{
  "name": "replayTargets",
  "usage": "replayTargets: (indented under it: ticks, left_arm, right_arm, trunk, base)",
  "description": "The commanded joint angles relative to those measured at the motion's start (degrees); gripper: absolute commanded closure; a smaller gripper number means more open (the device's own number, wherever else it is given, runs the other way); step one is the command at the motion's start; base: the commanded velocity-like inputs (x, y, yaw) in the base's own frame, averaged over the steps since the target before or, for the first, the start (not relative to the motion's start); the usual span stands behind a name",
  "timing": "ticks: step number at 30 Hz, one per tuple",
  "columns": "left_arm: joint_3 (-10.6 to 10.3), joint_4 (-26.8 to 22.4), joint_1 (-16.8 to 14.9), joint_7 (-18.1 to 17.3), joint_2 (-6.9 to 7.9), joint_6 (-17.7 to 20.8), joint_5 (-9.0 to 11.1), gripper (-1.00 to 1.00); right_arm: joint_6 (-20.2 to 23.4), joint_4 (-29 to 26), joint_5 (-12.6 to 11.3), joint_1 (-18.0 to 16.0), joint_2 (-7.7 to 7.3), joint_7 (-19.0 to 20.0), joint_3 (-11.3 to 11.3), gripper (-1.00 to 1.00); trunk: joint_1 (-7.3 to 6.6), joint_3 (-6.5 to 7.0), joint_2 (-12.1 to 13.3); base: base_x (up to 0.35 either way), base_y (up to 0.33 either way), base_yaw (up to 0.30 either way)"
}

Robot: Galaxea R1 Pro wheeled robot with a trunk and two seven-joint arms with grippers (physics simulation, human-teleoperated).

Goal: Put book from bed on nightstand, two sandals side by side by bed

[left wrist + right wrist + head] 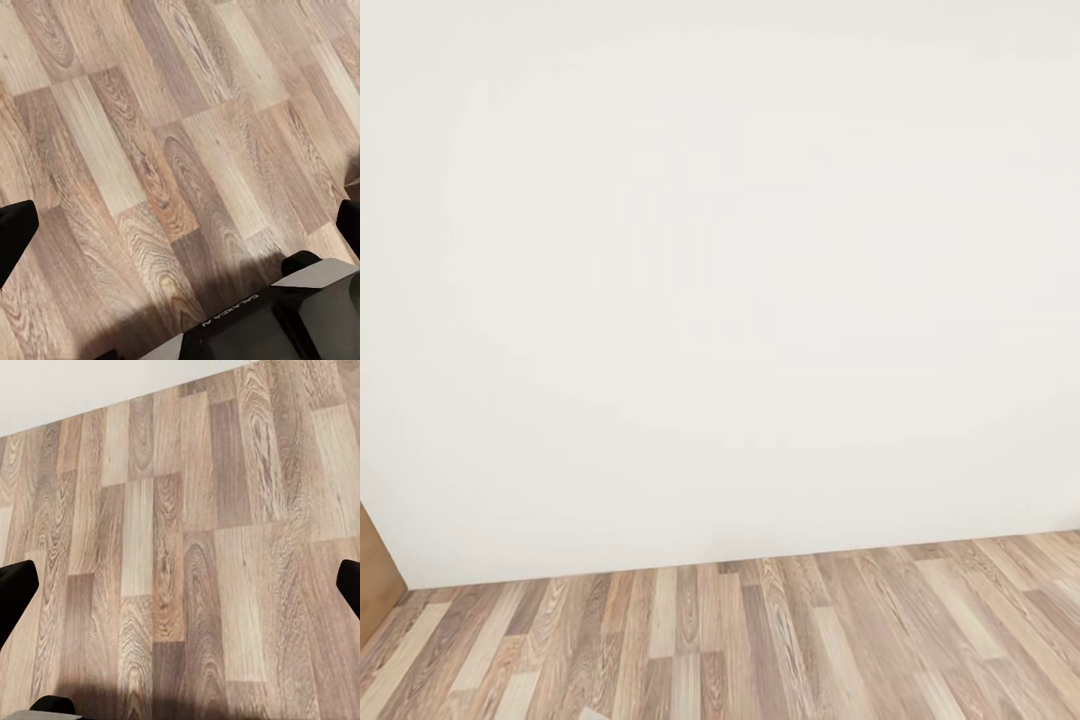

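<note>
A plain white wall [720, 270] is taking up most of the head view, standing straight ahead of the robot and running across from left to right. Below it, the grey-brown wood-plank floor [760, 640] is spreading across the near part of the scene, its planks running away toward the wall and meeting it along a line that is sitting slightly lower at the left than at the right. At the far left edge, a narrow strip of a low piece of brown wooden furniture is showing against the wall. The book, the bed, the nightstand and the sandals are lying somewhere outside these pictures, so their places cannot be told from here. In the left wrist view, part of the robot's own grey and black base [292, 315] is sitting on the floor and casting a soft shadow beside it. The left tool [180, 225] is hanging over bare planks with its two dark fingertips [15, 229] standing wide apart and holding nothing. The right tool [180, 589] is likewise hanging over the floor near the foot of the wall, its dark fingertips [16, 589] spread wide and gripping nothing.
</note>
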Motion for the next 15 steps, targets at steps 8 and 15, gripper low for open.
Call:
replayTargets:
  ticks: [8,15]
  left_arm:
    - [0.44,0.03,-0.02,-0.09,0.01,-0.24,-0.6,-1.0]
    - [0.44,0.03,-0.02,-0.1,0.03,-0.24,-0.6,-1.0]
  right_arm:
    - [-0.31,0.05,0.6,-0.03,0.02,0.26,-0.47,-1.0]
    - [-0.31,0.09,0.61,-0.04,0.02,0.26,-0.47,-1.0]
  trunk:
    - [0.04,-0.02,-0.04]
    - [0.04,-0.02,-0.04]
  base:
    - [0.117,0.0,0.0]
    - [0.007,0.0,0.0]
